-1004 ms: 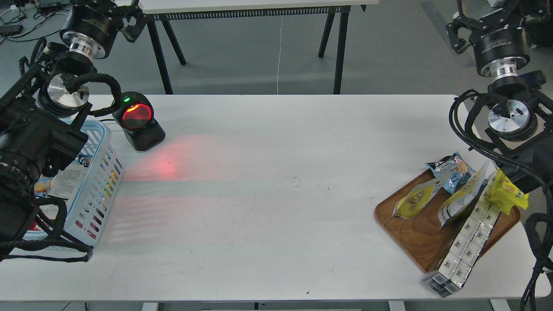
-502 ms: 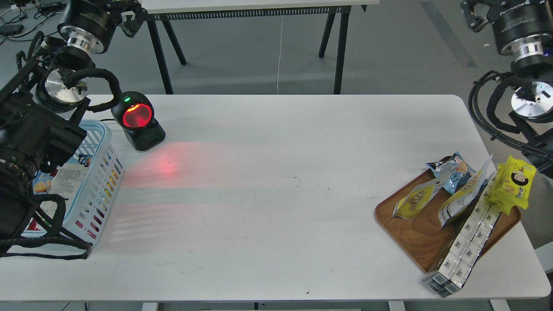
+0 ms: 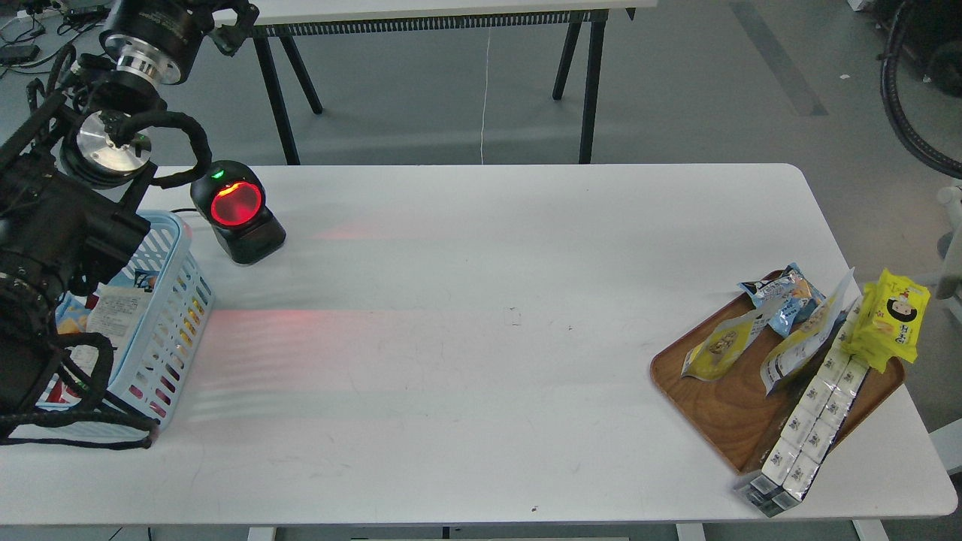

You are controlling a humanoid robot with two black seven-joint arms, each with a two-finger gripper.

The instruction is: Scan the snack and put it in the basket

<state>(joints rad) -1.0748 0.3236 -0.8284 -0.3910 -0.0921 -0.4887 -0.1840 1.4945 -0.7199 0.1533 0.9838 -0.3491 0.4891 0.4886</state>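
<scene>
Head view showed, nearest on the right, the wooden tray with the snack lying untouched on it beside a second yellow pouch, a light-blue packet and a bright-yellow packet. Farther left, the basket and the red-lit scanner were seen, and the left gripper was held high at the far edge, its opening not discernible. The right arm, seen above the tray a second earlier, had been withdrawn from view, so no pick was judged under way.
</scene>
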